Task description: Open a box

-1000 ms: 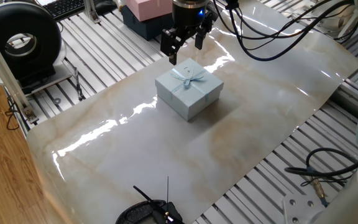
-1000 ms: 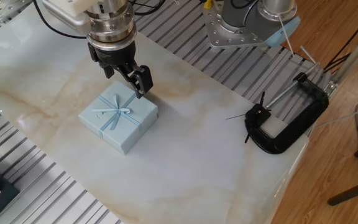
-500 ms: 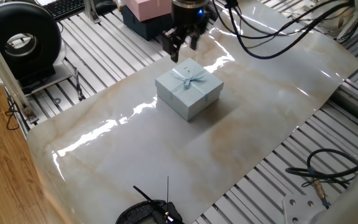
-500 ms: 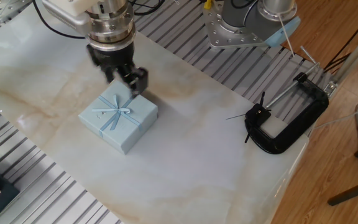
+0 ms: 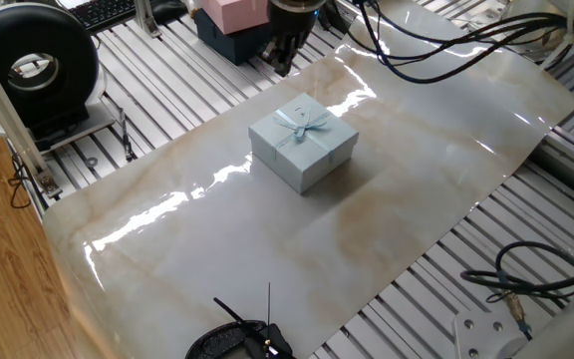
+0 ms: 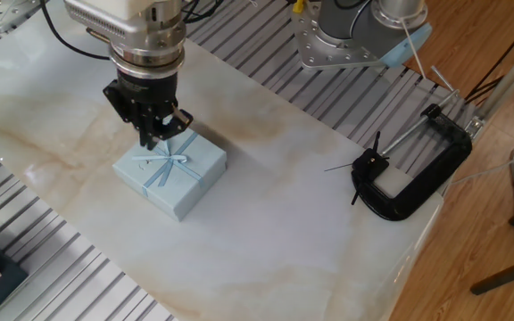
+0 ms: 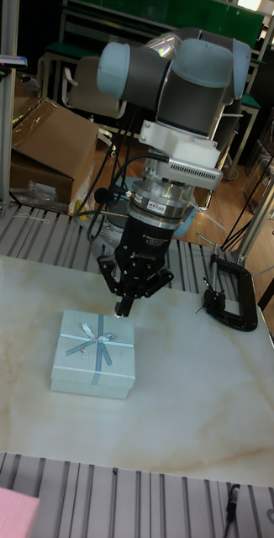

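Marbled pale sheet [image 6: 275, 241] laid over a slatted metal table, glossy with glare streaks.

- Far left, in one fixed view: round black device [image 5: 33, 60] on a stand, off the sheet, beside a wooden edge.
- Next over, beyond the sheet's far edge: pink box [image 5: 235, 12] on a dark navy base, well apart from the pale blue one.
- Left of centre on the sheet: box [image 6: 169, 174], pale blue, squat. Sits flat with lid on and closed. Carries a matching ribbon crossed over the top and tied in a small bow [image 6: 169, 160].
- Just above the box's far top edge: gripper [image 6: 156, 135], pointing straight down. Hangs over the rear edge of the lid rather than over the bow. Looks clear of the cardboard in the tall fixed view, though the gap is too slight to be sure from the other fixed view. Fingers drawn together to a narrow tip, seemingly clenched with nothing between them.
- Above the gripper: silver wrist flange and grey-blue arm [image 7: 179, 71], with black cables [image 5: 446, 50] looping away.
- Further right: bare sheet with faint tan veining.
- Right edge of the sheet: black C-clamp [image 6: 413, 174], lying flat, screw handle angled toward the slats.
- Far right: wooden floor.
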`<state>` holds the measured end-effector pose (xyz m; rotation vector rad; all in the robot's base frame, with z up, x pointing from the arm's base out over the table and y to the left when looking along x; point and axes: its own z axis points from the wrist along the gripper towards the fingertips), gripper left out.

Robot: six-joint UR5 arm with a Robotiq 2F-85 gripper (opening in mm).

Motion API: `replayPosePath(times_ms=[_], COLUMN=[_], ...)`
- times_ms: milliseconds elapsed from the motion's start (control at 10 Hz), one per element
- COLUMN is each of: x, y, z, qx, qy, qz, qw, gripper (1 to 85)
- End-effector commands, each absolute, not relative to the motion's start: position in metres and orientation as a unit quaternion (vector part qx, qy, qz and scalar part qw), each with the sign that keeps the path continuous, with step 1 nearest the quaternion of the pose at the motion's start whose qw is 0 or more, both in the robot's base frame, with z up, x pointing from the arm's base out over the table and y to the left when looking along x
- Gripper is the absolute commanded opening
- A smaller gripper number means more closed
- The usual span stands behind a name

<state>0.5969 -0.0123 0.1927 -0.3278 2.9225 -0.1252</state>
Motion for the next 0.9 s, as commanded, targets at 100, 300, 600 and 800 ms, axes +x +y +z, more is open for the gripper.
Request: replayPosePath(times_ms=[100, 300, 600, 800], x=[0.572, 0.551, 0.568, 0.569], y=[-0.017, 0.012, 0.007, 0.007], z=[0.19, 0.188, 0.162, 0.163], qx=[-0.087, -0.059, -0.089, -0.104], qy=[0.994, 0.998, 0.996, 0.994], qz=[-0.043, 0.015, 0.016, 0.015], qw=[0.052, 0.017, 0.027, 0.031], gripper=[1.3, 2.0, 2.3, 1.3])
